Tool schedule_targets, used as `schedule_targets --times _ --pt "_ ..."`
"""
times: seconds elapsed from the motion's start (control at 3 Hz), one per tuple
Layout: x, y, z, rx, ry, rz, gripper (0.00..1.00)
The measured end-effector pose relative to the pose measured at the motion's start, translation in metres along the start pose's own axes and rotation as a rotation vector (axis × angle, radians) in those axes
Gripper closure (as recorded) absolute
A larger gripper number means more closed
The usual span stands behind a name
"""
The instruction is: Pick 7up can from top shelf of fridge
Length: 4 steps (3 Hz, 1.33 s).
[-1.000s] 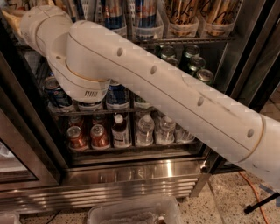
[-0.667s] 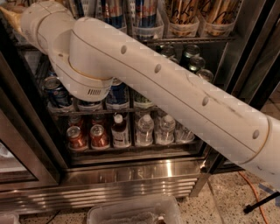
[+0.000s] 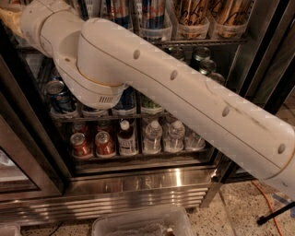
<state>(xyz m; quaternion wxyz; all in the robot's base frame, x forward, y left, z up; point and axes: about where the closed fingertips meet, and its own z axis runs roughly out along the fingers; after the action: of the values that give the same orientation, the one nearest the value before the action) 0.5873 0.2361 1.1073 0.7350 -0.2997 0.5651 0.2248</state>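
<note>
The 7up can cannot be picked out anywhere: the left part of the top shelf (image 3: 198,42) is covered by the robot's thick white arm (image 3: 175,92), which runs from the lower right up to the far top left corner. The gripper lies beyond that corner, out of view, so whether it is clenched on anything cannot be told. On the uncovered part of the top shelf stands a row of clear bins: two bins hold tall blue and silver cans (image 3: 154,10), and to their right two more bins (image 3: 193,31) hold tall brown and gold cans (image 3: 191,10). On the rack below, short green cans (image 3: 201,54) sit at the right and blue cans (image 3: 59,96) at the left, partly behind the arm's elbow joint. The lowest rack carries two red-orange cans (image 3: 82,145), a dark bottle with a white cap (image 3: 125,138) and clear water bottles (image 3: 152,136) side by side. Beneath them is the fridge's (image 3: 46,152) shiny steel base (image 3: 138,186). On the speckled floor (image 3: 239,216) nearest the camera stands a clear plastic tub (image 3: 133,221) whose contents are unclear, and an orange cable (image 3: 265,203) trails at the right.
</note>
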Motion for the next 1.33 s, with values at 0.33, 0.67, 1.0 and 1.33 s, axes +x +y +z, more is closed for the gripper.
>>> schedule_targets --times 0.33,0.67,1.0,1.33 --pt "0.003 0.01 -0.011 -0.036 0.006 -0.017 1.0" --pt "0.008 0.025 -0.03 -0.095 0.011 -0.039 1.0" --pt "0.014 0.036 -0.046 -0.143 0.024 -0.055 1.0" --pt "0.025 0.043 -0.063 -0.19 0.056 -0.068 1.0"
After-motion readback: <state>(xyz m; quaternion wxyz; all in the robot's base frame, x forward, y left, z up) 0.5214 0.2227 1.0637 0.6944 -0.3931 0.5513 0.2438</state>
